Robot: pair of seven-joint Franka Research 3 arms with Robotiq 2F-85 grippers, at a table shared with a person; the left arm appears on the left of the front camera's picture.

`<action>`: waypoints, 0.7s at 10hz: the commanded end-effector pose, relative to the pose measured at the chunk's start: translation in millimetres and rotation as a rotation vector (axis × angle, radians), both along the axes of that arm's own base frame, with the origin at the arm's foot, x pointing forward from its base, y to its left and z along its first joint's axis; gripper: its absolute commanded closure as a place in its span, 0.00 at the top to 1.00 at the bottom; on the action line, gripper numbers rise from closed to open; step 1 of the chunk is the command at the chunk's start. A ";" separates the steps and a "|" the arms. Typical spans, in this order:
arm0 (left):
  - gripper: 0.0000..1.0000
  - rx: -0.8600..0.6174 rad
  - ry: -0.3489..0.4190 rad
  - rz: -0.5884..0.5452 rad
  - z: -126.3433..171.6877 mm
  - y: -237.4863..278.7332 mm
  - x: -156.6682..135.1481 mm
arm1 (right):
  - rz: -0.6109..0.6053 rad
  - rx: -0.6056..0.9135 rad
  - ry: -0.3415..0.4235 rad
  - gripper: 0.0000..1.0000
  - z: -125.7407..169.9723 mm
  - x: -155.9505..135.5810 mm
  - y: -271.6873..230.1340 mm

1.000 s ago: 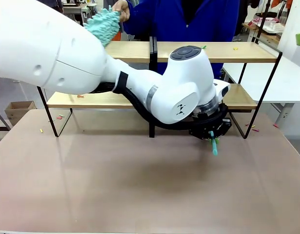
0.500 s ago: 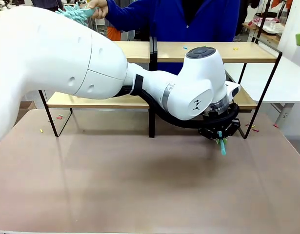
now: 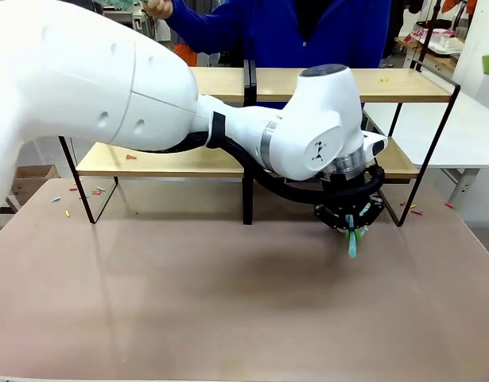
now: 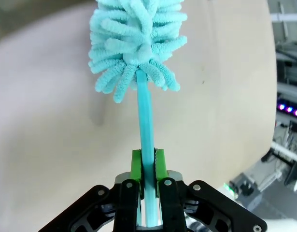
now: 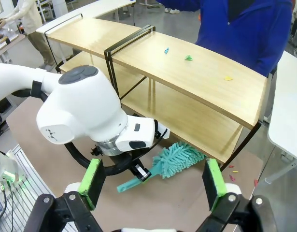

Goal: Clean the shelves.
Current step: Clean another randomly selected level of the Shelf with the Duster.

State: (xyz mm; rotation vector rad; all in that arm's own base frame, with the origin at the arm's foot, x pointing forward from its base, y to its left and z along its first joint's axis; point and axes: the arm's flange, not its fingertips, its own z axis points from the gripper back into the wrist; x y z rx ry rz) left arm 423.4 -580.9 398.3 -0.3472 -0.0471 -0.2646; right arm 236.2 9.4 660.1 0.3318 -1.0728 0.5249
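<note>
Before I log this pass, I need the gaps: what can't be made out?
- Front view: fluffy teal chenille duster, head hidden behind the white left arm.
- Front view: the person's raised hand, cut by the top edge.
- Right wrist view: coloured scraps on the light wood shelves, too small to identify.

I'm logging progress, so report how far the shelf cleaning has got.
Done: nothing clearly; coloured scraps dot the top board of the shelves, and one lies on the lower left board. In hand: the left gripper is shut on the teal duster, head down by the lower right board; the right gripper is open. Left: sweeping those boards.
</note>
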 end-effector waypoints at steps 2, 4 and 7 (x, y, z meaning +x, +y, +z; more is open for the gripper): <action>0.12 -0.023 0.098 -0.173 11.4 27.1 -24.9 | 0.003 0.003 0.001 1.00 -0.3 0.3 -0.2; 0.12 -0.001 0.118 -0.313 9.0 41.1 -41.2 | 0.003 0.003 0.001 1.00 -0.3 0.3 -0.2; 0.12 0.065 0.296 -0.507 -1.5 73.8 -51.7 | 0.003 0.003 0.001 1.00 -0.3 0.3 -0.2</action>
